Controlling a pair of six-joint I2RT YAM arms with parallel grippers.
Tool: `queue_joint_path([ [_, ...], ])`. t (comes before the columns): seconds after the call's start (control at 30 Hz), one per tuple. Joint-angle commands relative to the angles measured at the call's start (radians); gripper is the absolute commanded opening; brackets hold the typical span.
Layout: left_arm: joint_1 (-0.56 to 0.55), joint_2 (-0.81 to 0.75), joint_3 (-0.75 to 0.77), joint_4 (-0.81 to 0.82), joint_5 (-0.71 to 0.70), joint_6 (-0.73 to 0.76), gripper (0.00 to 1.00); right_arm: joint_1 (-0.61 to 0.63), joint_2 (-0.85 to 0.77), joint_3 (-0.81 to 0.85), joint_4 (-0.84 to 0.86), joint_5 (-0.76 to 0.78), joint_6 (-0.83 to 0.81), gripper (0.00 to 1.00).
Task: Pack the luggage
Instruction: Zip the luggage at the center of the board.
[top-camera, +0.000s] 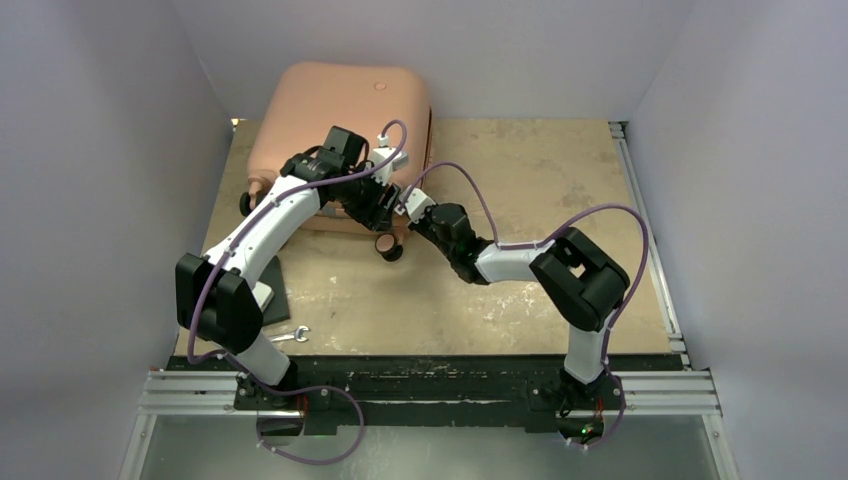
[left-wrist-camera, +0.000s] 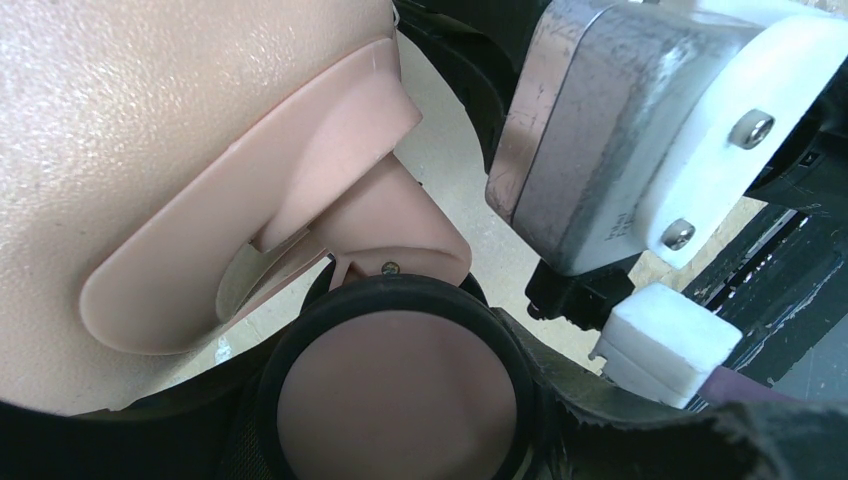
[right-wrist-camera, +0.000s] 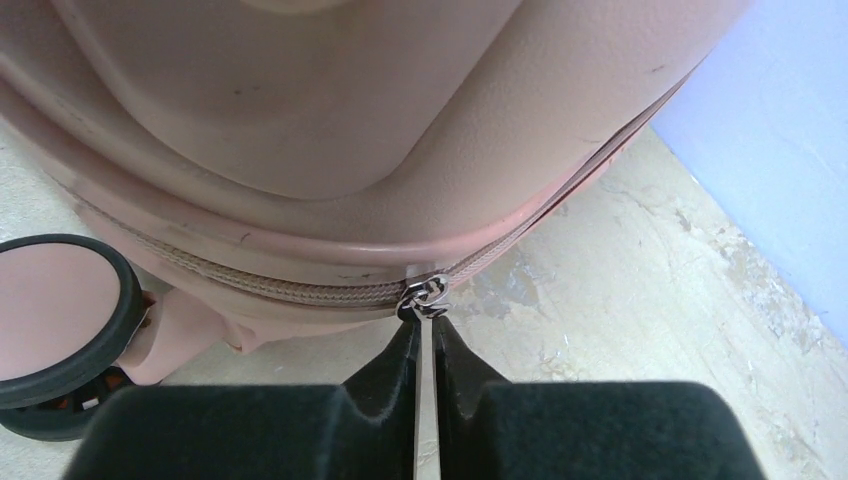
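The luggage (top-camera: 335, 140) lies shut on the surface (top-camera: 520, 290), straight ahead of the right gripper (right-wrist-camera: 427, 330) — clenched on the zipper pull (right-wrist-camera: 425, 296), a wheel (right-wrist-camera: 60, 320) just beside it. Left gripper (top-camera: 370, 208) crowds alongside — its grip I cannot tell.

a pale, worn tabletop (top-camera: 520, 180) of board carries the scene, its surface scuffed and blotched with lighter patches. on its near left lies a flat black pad (top-camera: 280, 285) with a small white box (top-camera: 262, 296) on it; only part of each shows. just in front of the pad, near the front edge, rests a small silver wrench (top-camera: 292, 335). aluminium rails (top-camera: 680, 392) run along the near edge, and another rail (top-camera: 652, 240) follows the right side. plain pale walls (top-camera: 760, 150) close in the left, back and right.
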Motion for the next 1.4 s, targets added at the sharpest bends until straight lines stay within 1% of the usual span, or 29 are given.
queue_joint_path([
  [0.0, 0.000, -0.104, 0.037, 0.033, 0.096, -0.022, 0.00, 0.014, -0.039, 0.027, 0.028, -0.005, -0.015, 0.07],
  [0.03, 0.000, -0.105, 0.037, 0.032, 0.096, -0.023, 0.00, 0.014, -0.039, 0.029, 0.022, -0.019, -0.012, 0.02],
  [0.07, 0.000, -0.106, 0.036, 0.032, 0.095, -0.023, 0.00, 0.014, -0.040, 0.028, 0.017, -0.031, -0.013, 0.00],
  [0.17, 0.000, -0.105, 0.037, 0.032, 0.097, -0.021, 0.00, 0.014, -0.044, 0.026, 0.008, -0.058, -0.013, 0.00],
  [0.5, 0.000, -0.112, 0.036, 0.024, 0.095, -0.018, 0.00, 0.012, -0.085, 0.009, 0.032, -0.031, -0.029, 0.00],
  [0.53, 0.000, -0.113, 0.036, 0.024, 0.094, -0.018, 0.00, 0.013, -0.089, 0.006, 0.038, -0.024, -0.040, 0.11],
  [0.57, 0.000, -0.115, 0.035, 0.024, 0.092, -0.018, 0.00, 0.012, -0.090, -0.003, 0.053, -0.012, -0.050, 0.26],
  [0.6, 0.000, -0.115, 0.036, 0.023, 0.091, -0.018, 0.00, 0.013, -0.092, -0.018, 0.080, -0.007, -0.064, 0.36],
  [0.63, 0.000, -0.116, 0.036, 0.024, 0.092, -0.018, 0.00, 0.012, -0.092, -0.033, 0.108, -0.004, -0.076, 0.40],
  [0.73, 0.000, -0.115, 0.036, 0.025, 0.094, -0.018, 0.00, 0.014, -0.079, -0.051, 0.147, -0.010, -0.098, 0.43],
  [0.97, 0.000, -0.116, 0.032, 0.026, 0.094, -0.018, 0.00, 0.018, -0.011, -0.015, 0.154, 0.043, -0.094, 0.44],
  [1.03, 0.000, -0.116, 0.033, 0.026, 0.094, -0.018, 0.00, 0.018, -0.002, -0.013, 0.160, 0.044, -0.101, 0.41],
  [1.07, 0.000, -0.115, 0.033, 0.027, 0.094, -0.018, 0.00, 0.018, -0.001, -0.012, 0.163, 0.035, -0.103, 0.38],
  [1.13, 0.000, -0.115, 0.031, 0.027, 0.094, -0.018, 0.00, 0.018, 0.001, -0.009, 0.178, 0.024, -0.117, 0.27],
  [1.17, 0.000, -0.115, 0.031, 0.028, 0.094, -0.018, 0.00, 0.018, 0.001, -0.007, 0.178, 0.015, -0.121, 0.19],
  [1.2, 0.000, -0.114, 0.031, 0.029, 0.094, -0.018, 0.00, 0.018, 0.001, -0.003, 0.178, -0.001, -0.122, 0.09],
  [1.23, 0.000, -0.115, 0.030, 0.028, 0.095, -0.018, 0.00, 0.018, 0.001, 0.000, 0.178, -0.007, -0.122, 0.03],
  [1.27, 0.000, -0.116, 0.030, 0.028, 0.093, -0.018, 0.00, 0.018, 0.001, 0.003, 0.180, -0.007, -0.122, 0.00],
  [1.37, 0.001, -0.120, 0.025, 0.028, 0.092, -0.017, 0.00, 0.018, -0.006, 0.008, 0.171, -0.031, -0.120, 0.00],
])
